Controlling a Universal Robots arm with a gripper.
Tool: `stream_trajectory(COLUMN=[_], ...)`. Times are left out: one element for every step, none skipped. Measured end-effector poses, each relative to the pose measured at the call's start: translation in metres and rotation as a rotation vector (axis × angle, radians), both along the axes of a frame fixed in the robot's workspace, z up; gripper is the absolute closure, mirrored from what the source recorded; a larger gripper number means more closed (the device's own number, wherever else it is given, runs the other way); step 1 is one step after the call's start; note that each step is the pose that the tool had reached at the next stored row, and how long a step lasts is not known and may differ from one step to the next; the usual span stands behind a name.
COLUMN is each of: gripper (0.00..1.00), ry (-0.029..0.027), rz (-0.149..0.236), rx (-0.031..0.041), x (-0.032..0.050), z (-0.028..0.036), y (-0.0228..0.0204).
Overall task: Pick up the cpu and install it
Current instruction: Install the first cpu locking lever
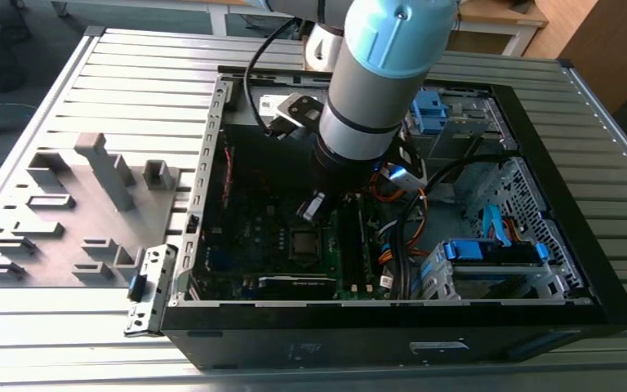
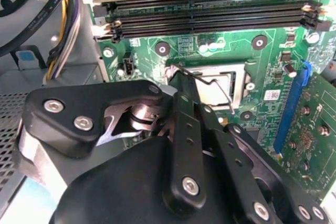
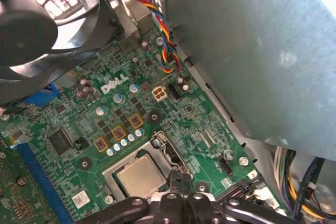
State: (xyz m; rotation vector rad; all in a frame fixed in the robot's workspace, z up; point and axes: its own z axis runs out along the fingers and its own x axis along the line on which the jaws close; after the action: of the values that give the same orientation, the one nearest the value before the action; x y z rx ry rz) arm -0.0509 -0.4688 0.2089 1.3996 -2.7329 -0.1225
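Silvery-grey, the cpu (image 3: pixel 140 176) lies flat in its socket (image 3: pixel 118 165) on the green motherboard (image 3: pixel 173 114) inside the black computer case (image 1: pixel 401 335) on the bench (image 1: pixel 128 82). The tool (image 3: pixel 176 184) hovers just beside the socket's edge; it is clenched shut on nothing.

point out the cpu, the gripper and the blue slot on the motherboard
cpu (image 3: pixel 140 176): first wrist view, middle of its silvery metal top, in the socket.
gripper (image 3: pixel 176 184): first wrist view, the dark tips at the socket's edge.
blue slot (image 2: pixel 292 108): second wrist view, midway along the blue strip.
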Motion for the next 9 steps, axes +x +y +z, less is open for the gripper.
stream_trajectory(gripper=[0.89, 0.89, 0.89, 0.89, 0.89, 0.89, 0.89, 0.89, 0.89], ry=[0.0027, 0.0056, 0.0084, 0.0113, 0.0139, 0.0166, 0.0194, 0.0221, 0.0234], rz=[0.0, 0.0, 0.0, 0.0, 0.0, 0.0, 0.0, 0.0, 0.0], rx=[-0.0011, -0.0022, -0.0033, -0.0043, -0.0051, -0.0059, -0.0068, -0.0077, -0.0088], x=[0.0006, 0.0011, 0.0016, 0.0019, 0.0021, 0.0022, 0.0023, 0.0023, 0.0023], z=[-0.0007, -0.0015, -0.0022, -0.0031, -0.004, -0.005, -0.006, -0.0069, -0.0072], y=[-0.0001, -0.0001, -0.0002, -0.0003, -0.0004, -0.0005, -0.0006, -0.0007, -0.0006])
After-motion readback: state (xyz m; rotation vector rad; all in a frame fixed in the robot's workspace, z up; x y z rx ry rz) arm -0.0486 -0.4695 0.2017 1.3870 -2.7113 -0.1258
